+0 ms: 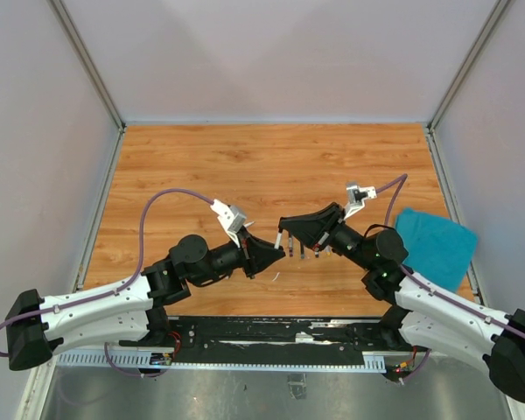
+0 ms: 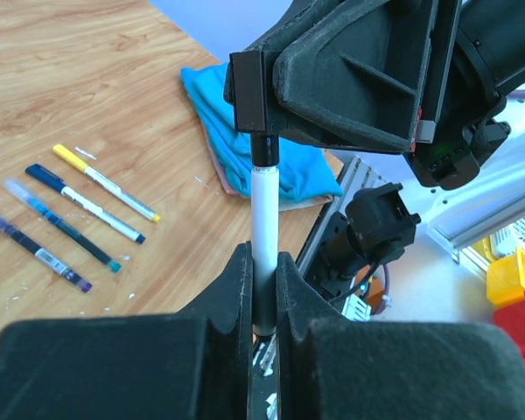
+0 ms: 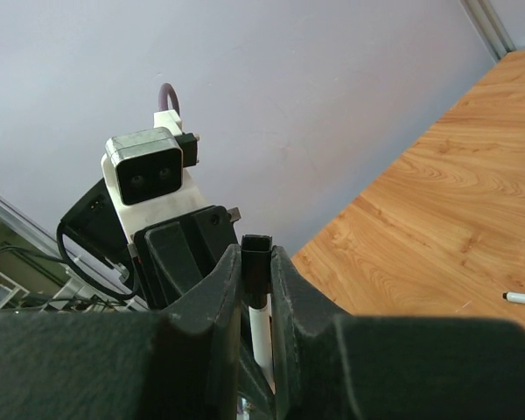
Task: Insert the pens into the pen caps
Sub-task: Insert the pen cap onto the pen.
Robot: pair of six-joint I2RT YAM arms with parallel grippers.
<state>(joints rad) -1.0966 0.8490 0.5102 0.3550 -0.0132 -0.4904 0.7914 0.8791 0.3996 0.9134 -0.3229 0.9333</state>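
Note:
My left gripper (image 2: 262,259) is shut on a white pen (image 2: 264,210), which stands upright between its fingers. My right gripper (image 3: 256,255) is shut on a square black pen cap (image 3: 256,261). The cap (image 2: 249,92) sits directly over the pen's black front end, which reaches into its mouth. The white pen (image 3: 260,337) shows below the cap in the right wrist view. In the top view the left gripper (image 1: 276,253) and the right gripper (image 1: 284,229) meet tip to tip at the table's middle front. Several other pens (image 2: 105,182) lie side by side on the wood.
A teal cloth (image 1: 436,245) lies at the right of the table and also shows in the left wrist view (image 2: 245,131). Loose pens (image 1: 310,252) lie just right of the grippers. One pen (image 3: 523,298) shows at the right wrist view's edge. Small white scraps (image 2: 86,154) dot the wood.

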